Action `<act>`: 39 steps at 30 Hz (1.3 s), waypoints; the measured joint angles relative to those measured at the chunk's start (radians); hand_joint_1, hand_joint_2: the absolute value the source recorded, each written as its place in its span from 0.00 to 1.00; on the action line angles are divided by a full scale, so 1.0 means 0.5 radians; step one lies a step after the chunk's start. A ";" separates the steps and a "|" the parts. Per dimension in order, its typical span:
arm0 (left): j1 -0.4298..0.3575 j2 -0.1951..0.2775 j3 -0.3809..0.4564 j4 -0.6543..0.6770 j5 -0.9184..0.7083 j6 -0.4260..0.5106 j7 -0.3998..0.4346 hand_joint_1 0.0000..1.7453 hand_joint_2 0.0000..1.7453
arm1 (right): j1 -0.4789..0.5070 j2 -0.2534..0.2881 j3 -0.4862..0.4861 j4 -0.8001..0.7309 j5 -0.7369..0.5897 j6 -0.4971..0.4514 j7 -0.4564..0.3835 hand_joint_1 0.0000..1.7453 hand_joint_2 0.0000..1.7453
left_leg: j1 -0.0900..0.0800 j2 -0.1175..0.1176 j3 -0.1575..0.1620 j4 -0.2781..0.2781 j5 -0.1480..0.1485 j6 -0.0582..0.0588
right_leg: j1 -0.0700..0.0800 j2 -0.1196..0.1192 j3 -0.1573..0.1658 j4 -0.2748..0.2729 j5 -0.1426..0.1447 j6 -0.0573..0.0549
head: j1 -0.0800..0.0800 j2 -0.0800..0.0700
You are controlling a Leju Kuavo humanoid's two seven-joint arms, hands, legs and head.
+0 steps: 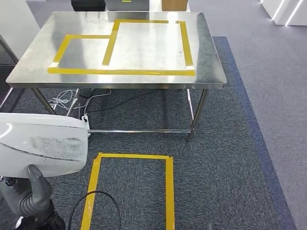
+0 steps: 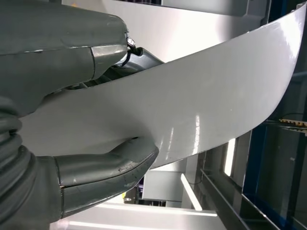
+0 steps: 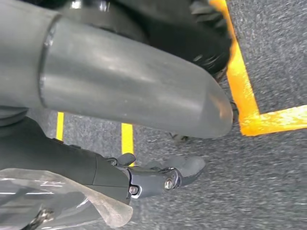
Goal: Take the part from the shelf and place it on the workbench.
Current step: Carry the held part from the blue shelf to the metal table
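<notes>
Low at the picture's left edge, left hand [image 1: 30,196] clamped on the white curved part [image 1: 43,143], thumb under, fingers over, short of the workbench [image 1: 206,57] with its yellow tape outlines [image 1: 119,72]. Right hand [image 3: 145,143] over carpet [image 3: 275,182], holding nothing, fingers stretched apart.

My matt grey left hand [image 2: 72,158] grips a glossy, smooth white part [image 1: 40,143] scuffed dark in one patch, before a brushed, reflective steel workbench [image 1: 32,62] with yellow tape [image 1: 119,72], on rough grey carpet [image 1: 224,158].
</notes>
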 joint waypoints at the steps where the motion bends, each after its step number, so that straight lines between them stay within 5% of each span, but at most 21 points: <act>1: -0.001 0.000 0.000 0.000 -0.001 -0.004 0.000 1.00 1.00 | -0.001 0.000 0.000 0.000 0.000 0.005 -0.003 0.00 0.00 | -0.002 -0.011 -0.005 0.005 -0.001 -0.012 | -0.002 0.021 0.048 -0.090 0.023 -0.005 | 0.000 0.000; 4: -0.004 -0.001 0.000 0.001 -0.003 -0.012 0.000 1.00 1.00 | -0.003 0.000 0.000 0.000 0.006 0.023 -0.008 0.00 0.00 | 0.000 -0.043 -0.018 0.002 0.011 -0.050 | 0.003 0.020 0.078 -0.133 0.025 -0.033 | -0.001 0.000; 6: -0.007 0.000 0.001 0.001 -0.004 -0.012 0.000 1.00 1.00 | -0.002 -0.001 0.000 0.000 0.014 0.028 -0.008 0.00 0.00 | 0.002 -0.020 -0.038 0.046 -0.023 -0.071 | 0.000 -0.010 0.084 -0.146 0.034 -0.058 | -0.005 0.000; 9: -0.016 0.001 0.001 0.003 -0.008 -0.013 0.000 1.00 1.00 | -0.001 0.000 0.000 0.000 0.019 0.028 -0.009 0.00 0.00 | 0.004 0.045 -0.181 0.373 -0.197 -0.094 | -0.001 -0.065 0.090 -0.154 0.034 -0.085 | -0.014 0.000; 11: -0.017 0.003 0.002 0.010 -0.010 -0.012 0.000 1.00 1.00 | 0.001 0.000 0.000 0.000 0.018 0.025 -0.009 0.00 0.00 | 0.006 0.053 -0.264 0.557 -0.251 -0.098 | 0.003 -0.095 0.090 -0.153 0.031 -0.089 | -0.014 0.000; 13: -0.017 0.005 0.002 0.015 -0.011 -0.012 0.000 1.00 1.00 | -0.002 0.000 0.000 0.000 0.019 0.024 -0.008 0.00 0.00 | 0.005 0.057 -0.223 0.476 -0.163 -0.089 | 0.008 -0.115 0.095 -0.152 0.027 -0.089 | -0.014 0.000; 16: -0.022 0.005 0.001 0.016 -0.013 -0.012 0.000 1.00 1.00 | -0.007 0.000 0.000 0.000 0.022 0.024 -0.006 0.00 0.00 | -0.010 0.093 -0.047 0.112 -0.004 -0.053 | 0.022 -0.130 0.103 -0.147 0.017 -0.077 | -0.014 0.000; 21: -0.028 0.004 0.000 0.018 -0.014 -0.012 0.000 1.00 1.00 | -0.011 0.000 0.000 0.000 0.024 0.023 0.007 0.00 0.00 | -0.010 0.094 -0.006 -0.006 -0.001 -0.014 | 0.026 -0.136 0.080 -0.129 -0.004 -0.033 | -0.011 0.000; 23: -0.030 0.002 -0.002 0.018 -0.012 -0.012 0.000 1.00 1.00 | -0.012 0.000 0.000 0.000 0.016 0.021 0.013 0.00 0.00 | 0.000 0.090 -0.002 -0.017 0.006 0.003 | 0.021 -0.091 0.007 0.019 -0.094 -0.015 | -0.004 0.000; 25: -0.031 0.001 -0.005 0.019 -0.011 -0.012 0.000 1.00 1.00 | -0.009 0.000 -0.001 0.000 0.004 0.020 0.019 0.00 0.00 | 0.000 0.086 -0.005 -0.016 0.006 0.010 | 0.017 -0.061 -0.124 0.289 -0.211 -0.005 | 0.002 0.000; 27: -0.030 0.001 -0.006 0.021 -0.010 -0.012 0.000 1.00 1.00 | -0.003 0.000 -0.002 0.001 -0.001 0.022 0.023 0.00 0.00 | -0.001 0.079 -0.006 -0.014 0.004 0.011 | 0.014 -0.055 -0.202 0.422 -0.225 0.001 | 0.002 0.000; 28: -0.030 0.001 -0.006 0.021 -0.009 -0.012 0.000 1.00 1.00 | -0.001 0.000 -0.002 0.001 -0.001 0.023 0.023 0.00 0.00 | 0.000 0.074 -0.004 -0.013 0.003 0.010 | 0.013 -0.055 -0.184 0.369 -0.172 0.001 | 0.002 0.000; 31: -0.030 0.001 -0.006 0.021 -0.008 -0.012 0.000 1.00 1.00 | -0.003 0.000 -0.002 0.000 0.002 0.026 0.016 0.00 0.00 | -0.004 0.060 0.001 -0.005 -0.009 -0.008 | 0.008 -0.046 -0.002 -0.017 0.011 -0.008 | 0.002 0.000; 33: -0.030 0.000 -0.007 0.021 -0.009 -0.012 0.000 1.00 1.00 | -0.006 0.000 -0.002 0.001 0.004 0.028 0.010 0.00 0.00 | -0.011 0.055 -0.004 0.001 -0.011 -0.029 | 0.011 -0.037 0.056 -0.126 0.026 -0.025 | 0.000 0.000; 36: -0.030 0.000 -0.008 0.020 -0.009 -0.014 0.000 1.00 1.00 | -0.002 -0.001 -0.004 0.001 0.006 0.031 0.006 0.00 0.00 | -0.007 0.054 -0.008 0.014 -0.022 -0.059 | 0.010 -0.041 0.068 -0.138 0.032 -0.058 | -0.002 0.000; 39: -0.030 0.001 -0.007 0.020 -0.009 -0.019 0.000 1.00 1.00 | -0.003 -0.001 -0.005 0.001 0.008 0.040 0.004 0.00 0.00 | -0.002 0.060 -0.117 0.267 -0.157 -0.087 | 0.004 -0.051 0.088 -0.148 0.027 -0.090 | -0.012 0.000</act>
